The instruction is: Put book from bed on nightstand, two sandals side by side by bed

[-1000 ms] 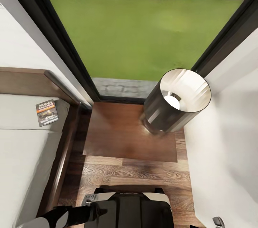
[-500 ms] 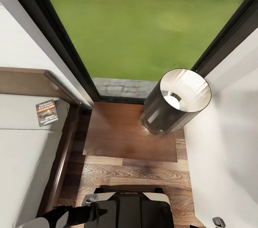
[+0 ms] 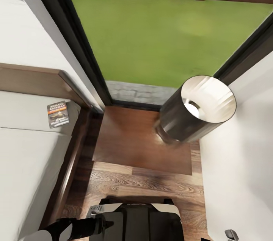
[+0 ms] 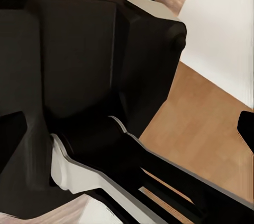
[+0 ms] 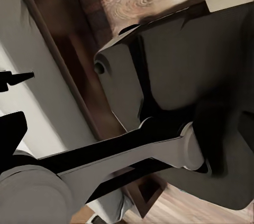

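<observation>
book [image 3: 58,114]: flat on the mattress near the headboard, at the bed's [image 3: 74,165] right edge
nightstand [image 3: 140,142]: between bed and wall, below the window
lamp [image 3: 197,110]: on the nightstand's right side
pincers: open or closed, cannot tell in either wrist view

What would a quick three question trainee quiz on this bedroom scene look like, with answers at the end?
1. True or false: the book lies on the nightstand.
2. What stands on the nightstand: A a lamp, B a sandal, C a mug?
3. Fill in: the book rests on the bed's ____, near the headboard.

Key: 1 false, it is on the bed. 2 A, the lamp. 3 mattress.
</observation>
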Robot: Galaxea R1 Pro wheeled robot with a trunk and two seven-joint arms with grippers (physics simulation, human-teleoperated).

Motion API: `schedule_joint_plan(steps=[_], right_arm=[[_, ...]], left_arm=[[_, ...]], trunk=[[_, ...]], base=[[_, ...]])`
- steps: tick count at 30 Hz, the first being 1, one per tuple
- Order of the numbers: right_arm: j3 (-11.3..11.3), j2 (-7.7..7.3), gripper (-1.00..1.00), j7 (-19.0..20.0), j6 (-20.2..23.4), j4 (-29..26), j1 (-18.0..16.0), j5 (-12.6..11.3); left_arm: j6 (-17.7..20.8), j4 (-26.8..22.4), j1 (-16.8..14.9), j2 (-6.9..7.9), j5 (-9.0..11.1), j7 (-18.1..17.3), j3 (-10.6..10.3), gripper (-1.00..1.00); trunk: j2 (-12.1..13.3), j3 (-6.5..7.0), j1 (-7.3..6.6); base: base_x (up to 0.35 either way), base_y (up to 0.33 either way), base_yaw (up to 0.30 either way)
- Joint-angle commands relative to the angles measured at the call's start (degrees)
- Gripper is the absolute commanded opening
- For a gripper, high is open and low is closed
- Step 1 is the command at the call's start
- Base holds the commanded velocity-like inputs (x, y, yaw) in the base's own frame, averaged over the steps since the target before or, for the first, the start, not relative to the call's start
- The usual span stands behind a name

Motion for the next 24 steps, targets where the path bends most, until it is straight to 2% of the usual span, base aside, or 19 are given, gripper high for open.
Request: schedule_joint_plan(steps=[1,7,17,24], right_arm=[[0.2,-0.02,1.00,0.2,0.5,0.0,0.0,-0.5],[0.2,-0.03,1.00,0.2,0.5,0.0,0.0,-0.5],[0.2,-0.03,1.00,0.2,0.5,0.0,0.0,-0.6],[0.2,-0.02,1.00,0.2,0.5,0.0,0.0,-0.5]], left_arm=[[0.6,-0.1,0.0,0.00,-0.3,-0.2,0.5,1.00],[0.6,-0.1,0.1,-0.02,-0.3,-0.2,0.5,1.00],[0.7,-0.1,0.2,0.00,-0.3,-0.2,0.5,1.00],[0.7,-0.1,0.2,0.00,-0.3,-0.2,0.5,1.00]], trunk=[[-0.1,-0.06,0.03],[-0.1,-0.06,0.03],[-0.1,-0.06,0.03],[-0.1,-0.06,0.03]], base=[[0.000,0.000,0.195],[-0.019,0.000,0.064],[-0.274,0.000,0.003],[-0.067,0.000,0.009]])
